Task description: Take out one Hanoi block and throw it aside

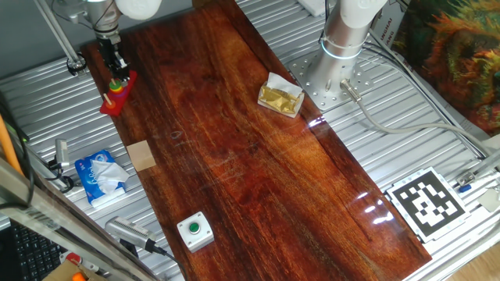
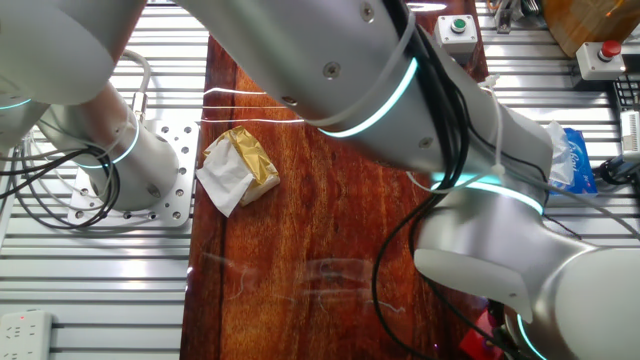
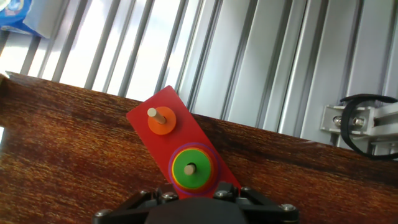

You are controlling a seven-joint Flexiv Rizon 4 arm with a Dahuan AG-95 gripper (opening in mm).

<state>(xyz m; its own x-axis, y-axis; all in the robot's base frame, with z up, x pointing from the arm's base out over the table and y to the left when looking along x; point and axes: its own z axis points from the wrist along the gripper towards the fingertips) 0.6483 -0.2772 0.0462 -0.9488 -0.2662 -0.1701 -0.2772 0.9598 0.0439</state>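
One green Hanoi block [image 3: 189, 170], two pegs [image 3: 152, 112].

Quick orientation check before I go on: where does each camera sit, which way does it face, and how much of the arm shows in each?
One fixed view: high, looking down the wooden table; the gripper hangs over the red Hanoi base at the far left corner, arm base far right.
The other fixed view: opposite side, close behind the arm, whose links fill the frame; the arm base is plainly seen at left.
Hand view: on the wrist, looking down on the green Hanoi block; only the gripper body shows.
Shared: both fixed views show the gold wrapper.
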